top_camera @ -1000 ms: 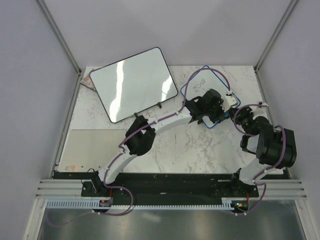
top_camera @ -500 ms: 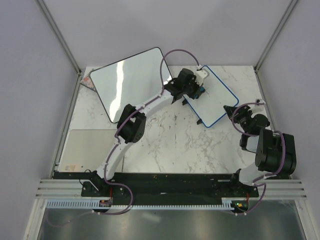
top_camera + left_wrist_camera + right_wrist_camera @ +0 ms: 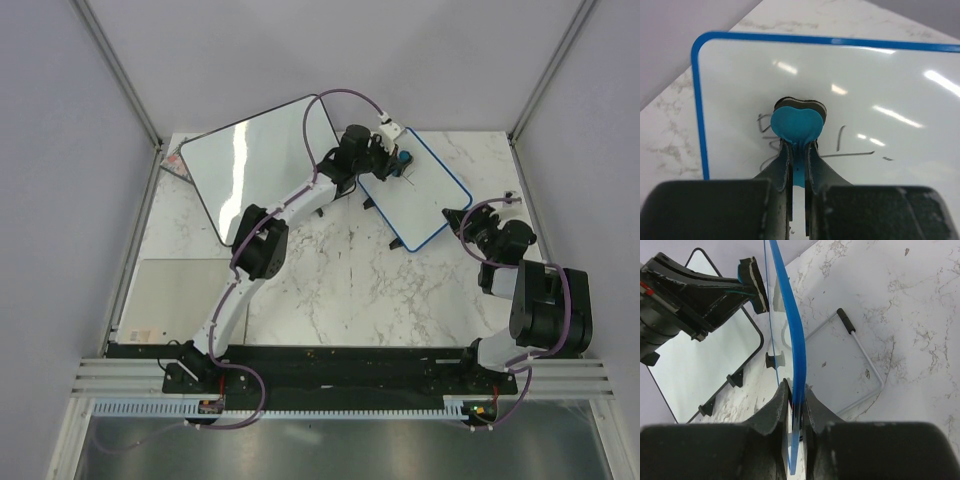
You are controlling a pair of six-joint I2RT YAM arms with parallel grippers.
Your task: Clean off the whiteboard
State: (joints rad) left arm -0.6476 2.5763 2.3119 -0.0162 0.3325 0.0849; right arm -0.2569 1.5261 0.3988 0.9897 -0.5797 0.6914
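The whiteboard (image 3: 890, 75) is gleaming glossy and smooth inside its blue, plastic-looking frame (lights are reflecting off it). The teal eraser (image 3: 796, 124) is showing smooth plastic over a dark, possibly felt pad. The table (image 3: 350, 290) is looking like veined marble.

- In the left wrist view the whiteboard (image 3: 880, 80) is cut off by the right edge, and its near edge is hidden behind the left gripper (image 3: 797, 147).
- The scribbles (image 3: 842, 137) are partly covered by the blue eraser (image 3: 796, 122); what is written cannot be read.
- In the right wrist view the whiteboard's writing face is hidden, being seen edge-on; its lower end is covered by the right gripper (image 3: 796, 386).
- The larger black-framed board (image 3: 705, 375) is cut off by that frame's left edge.
- In the upper left of the top view a reddish item (image 3: 176, 162) is mostly hidden under the larger black-framed board.
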